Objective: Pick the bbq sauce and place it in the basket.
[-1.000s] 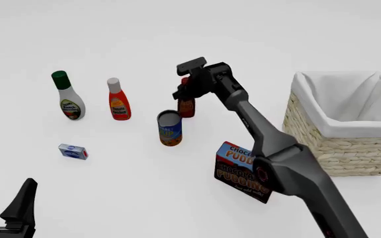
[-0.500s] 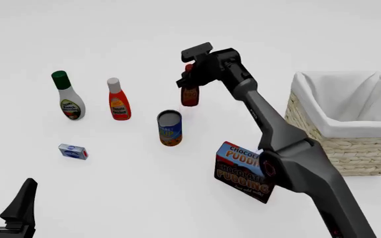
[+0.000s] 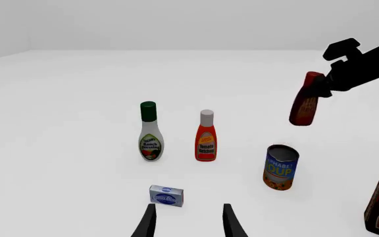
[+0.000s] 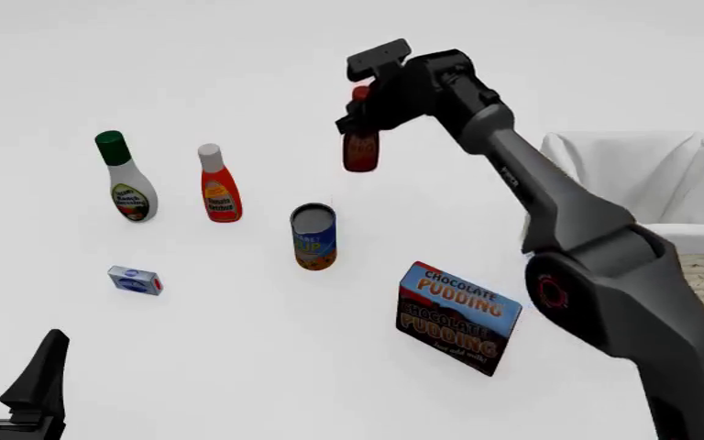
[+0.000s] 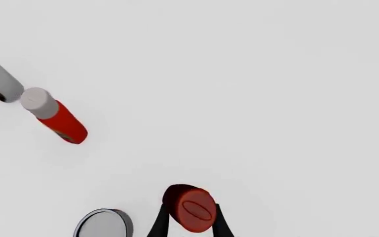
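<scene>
Right gripper: clamped on the neck of the bbq sauce, bottle aloft, far centre, above the soup can. Advice: carry level rightward, clear the basket rim, then lower. Left gripper: spread, idle.

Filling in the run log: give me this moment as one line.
phase: carry | right gripper: shut on bbq sauce, lifted off table | basket: not yet reached | left gripper: open, idle
</scene>
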